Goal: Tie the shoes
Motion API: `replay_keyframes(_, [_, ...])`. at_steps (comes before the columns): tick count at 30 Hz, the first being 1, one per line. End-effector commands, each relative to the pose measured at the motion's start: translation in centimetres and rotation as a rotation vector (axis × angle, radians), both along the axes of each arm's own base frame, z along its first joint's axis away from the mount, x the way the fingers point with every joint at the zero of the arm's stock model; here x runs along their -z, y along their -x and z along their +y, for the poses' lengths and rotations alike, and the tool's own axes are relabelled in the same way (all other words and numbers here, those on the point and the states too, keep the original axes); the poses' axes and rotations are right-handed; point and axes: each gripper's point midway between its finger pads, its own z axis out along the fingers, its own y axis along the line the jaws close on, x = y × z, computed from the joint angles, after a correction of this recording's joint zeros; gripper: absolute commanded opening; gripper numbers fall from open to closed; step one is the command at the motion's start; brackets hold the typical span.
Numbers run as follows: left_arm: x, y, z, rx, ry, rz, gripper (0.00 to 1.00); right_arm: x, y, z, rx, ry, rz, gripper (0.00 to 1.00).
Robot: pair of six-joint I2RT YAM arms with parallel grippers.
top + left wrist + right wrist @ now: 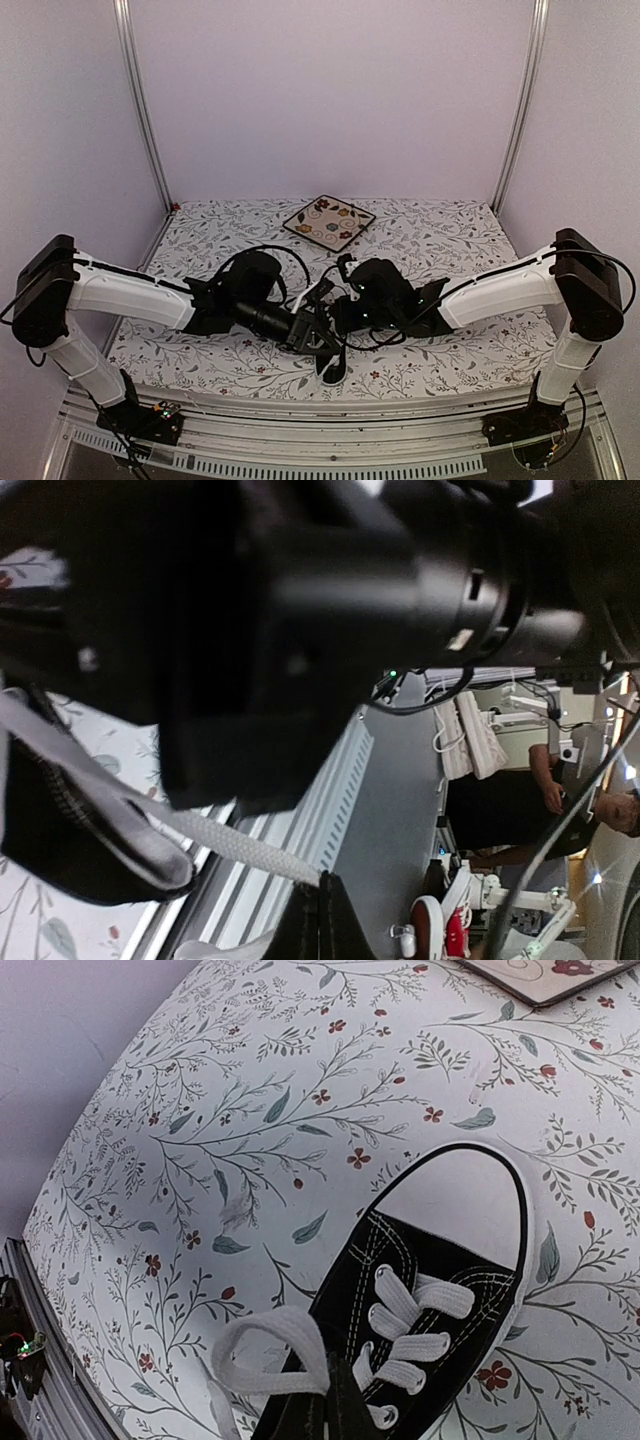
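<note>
Floral table [450, 240]: plate [328, 221], seemingly upright sneaker [440, 1260].

A robot lab: aluminium frame posts [143, 110] around the cloth-covered table [450, 230], a person [500, 815] beside cabled equipment [470, 735].

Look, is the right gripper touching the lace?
Touching. The right wrist view shows the lace loop running straight into the shut right gripper, pinched at its tips.

Black sneaker [440, 1260], white toe cap, sits upright, white laces [420, 1297] loosely looped.
</note>
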Motion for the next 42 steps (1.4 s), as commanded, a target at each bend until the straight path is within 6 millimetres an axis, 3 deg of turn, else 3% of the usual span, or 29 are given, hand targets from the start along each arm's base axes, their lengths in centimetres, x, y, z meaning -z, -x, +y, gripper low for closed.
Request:
replay_keyframes(1, [-2.4,0.7,-3.5,0.027,0.101,0.028,0.0,-1.5,-1.2,0.7,0.017,-0.056,-0.005,0.02])
replay_keyframes(4, [-1.3,1.0,-4.3,0.033,0.096,0.053,0.04,-1.5,-1.5,0.6,0.025,-0.058,-0.002,0.02])
replay_keyframes(7, [0.1,0.9,-4.2,0.025,0.057,0.059,0.29,-1.6,-1.6,0.5,0.03,-0.063,0.0,0.02])
replay_keyframes(11, [1.7,-0.4,-2.8,-0.04,-0.053,-0.023,0.39,-1.8,-1.6,0.4,0.03,-0.068,-0.002,0.02])
replay_keyframes(16, [2.5,-2.8,1.4,-0.162,-0.194,-0.198,0.48,-2.0,-1.6,0.4,0.02,-0.077,-0.004,0.02])
replay_keyframes(20, [3.5,-5.0,5.4,-0.273,-0.262,-0.23,0.5,-2.4,-1.2,0.7,-0.005,-0.101,-0.011,0.02])
replay_keyframes(23, [2.9,-7.0,7.0,-0.348,-0.242,-0.247,0.52,-2.5,-0.9,0.8,-0.025,-0.117,-0.02,0.02])
replay_keyframes(28, [-1.2,-9.9,5.7,-0.404,-0.09,-0.32,0.59,-2.9,-0.4,1.2,-0.075,-0.138,-0.035,0.02])
replay_keyframes(32, [-3.0,-12.0,4.3,-0.419,-0.022,-0.35,0.64,-2.8,0.1,1.6,-0.117,-0.149,-0.037,0.02])
replay_keyframes(39, [-2.3,-14.1,1.7,-0.379,-0.025,-0.331,0.66,-2.6,0.4,1.8,-0.139,-0.15,-0.036,0.02])
replay_keyframes(42, [-1.5,-14.4,1.1,-0.373,-0.036,-0.31,0.62,-2.6,0.5,1.8,-0.141,-0.152,-0.038,0.02])
